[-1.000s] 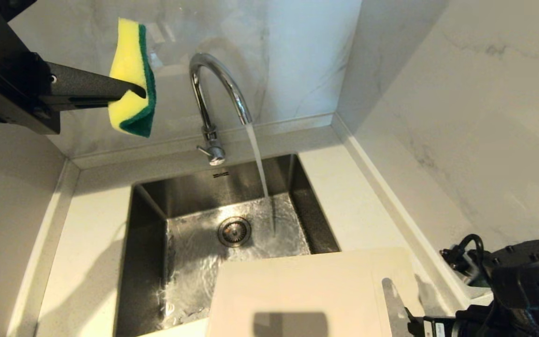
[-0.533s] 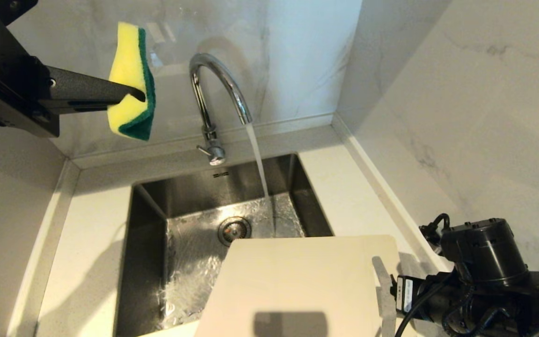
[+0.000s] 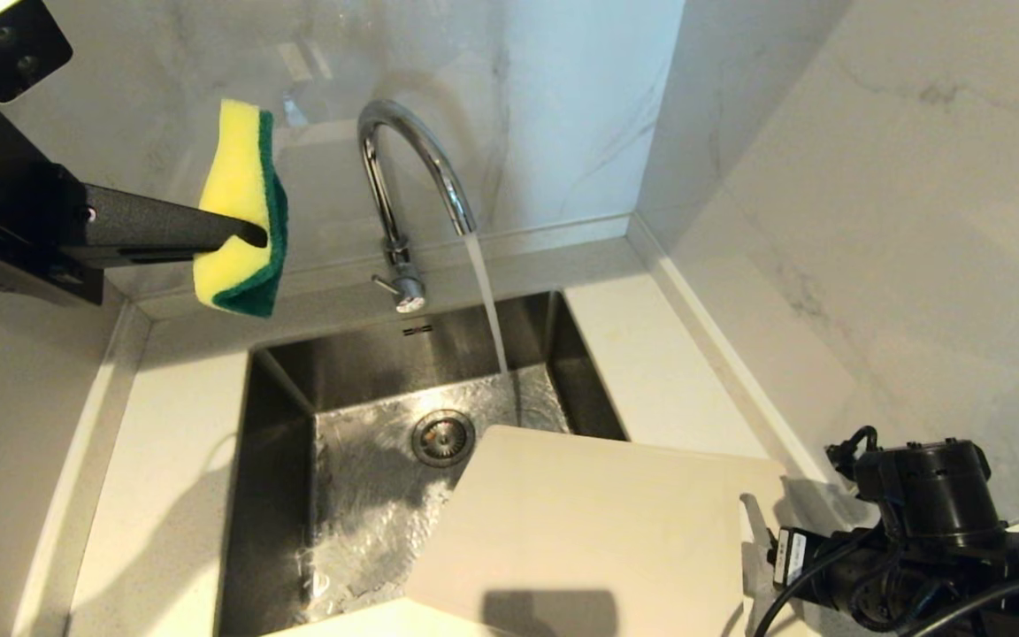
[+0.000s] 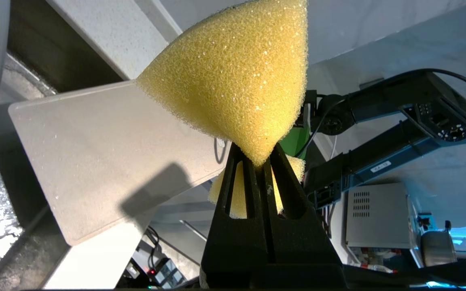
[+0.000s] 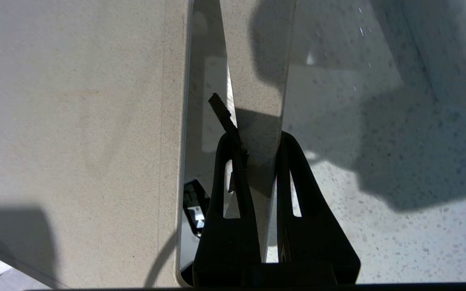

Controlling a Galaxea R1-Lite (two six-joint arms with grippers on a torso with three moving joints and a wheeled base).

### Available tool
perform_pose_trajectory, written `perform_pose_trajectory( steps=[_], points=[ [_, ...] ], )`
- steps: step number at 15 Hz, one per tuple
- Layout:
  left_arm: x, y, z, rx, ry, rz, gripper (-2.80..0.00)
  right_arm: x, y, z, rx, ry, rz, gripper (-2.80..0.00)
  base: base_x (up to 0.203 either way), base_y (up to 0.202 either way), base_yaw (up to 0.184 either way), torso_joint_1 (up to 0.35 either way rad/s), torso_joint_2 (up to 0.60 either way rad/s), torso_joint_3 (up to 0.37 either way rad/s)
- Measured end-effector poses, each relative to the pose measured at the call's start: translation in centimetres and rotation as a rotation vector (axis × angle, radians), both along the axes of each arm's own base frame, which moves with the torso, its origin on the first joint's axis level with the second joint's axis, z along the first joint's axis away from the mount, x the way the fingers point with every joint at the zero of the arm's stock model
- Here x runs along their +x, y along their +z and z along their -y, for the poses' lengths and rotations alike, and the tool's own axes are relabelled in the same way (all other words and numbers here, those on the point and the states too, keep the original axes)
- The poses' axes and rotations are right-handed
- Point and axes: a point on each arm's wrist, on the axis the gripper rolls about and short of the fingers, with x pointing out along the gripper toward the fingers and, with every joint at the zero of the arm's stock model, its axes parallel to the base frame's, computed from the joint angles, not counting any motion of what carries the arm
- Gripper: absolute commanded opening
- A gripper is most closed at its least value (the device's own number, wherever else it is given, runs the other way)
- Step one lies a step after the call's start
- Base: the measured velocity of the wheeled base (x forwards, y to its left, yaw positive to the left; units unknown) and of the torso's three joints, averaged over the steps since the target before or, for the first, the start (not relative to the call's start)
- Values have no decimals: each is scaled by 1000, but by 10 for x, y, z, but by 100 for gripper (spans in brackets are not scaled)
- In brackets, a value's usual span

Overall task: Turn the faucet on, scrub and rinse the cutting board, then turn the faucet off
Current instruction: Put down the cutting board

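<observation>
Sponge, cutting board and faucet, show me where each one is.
sponge (image 3: pixel 240 186), head view, on its yellow face above the left gripper's fingers.
cutting board (image 3: pixel 598 522), head view, on its flat cream top.
faucet (image 3: pixel 425 155), head view, on the chrome arch.

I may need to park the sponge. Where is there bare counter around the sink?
Bare counter lies left of the sink, and a strip between sink and right wall. The front right is crowded: the right gripper holds the cutting board over the sink corner. The faucet fills the back ledge.
</observation>
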Motion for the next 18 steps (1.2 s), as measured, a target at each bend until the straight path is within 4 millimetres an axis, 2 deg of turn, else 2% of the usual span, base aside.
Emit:
perform_pose_trajectory(
  steps=[7,12,13,14,18],
  points=[
    [-11,-7,-5,6,0,-14,-280,-5,-9,1,-13,15,-17,-280,0,0,0,0,0,0],
    [-15,-10,-7,8,0,-18,-280,6,-16,-1,-13,21,1,-280,0,0,0,0,0,0],
    [-16,-11,-8,10,0,-22,-280,10,-18,-1,-14,22,16,-116,0,0,0,0,0,0],
    [-18,-12,-8,11,-1,-25,-280,16,-20,-2,-17,24,45,0,0,0,0,0,0,0],
    [-19,-14,-9,12,-1,-27,-280,21,-25,-3,-50,49,52,0,0,0,0,0,0,0]
  ],
)
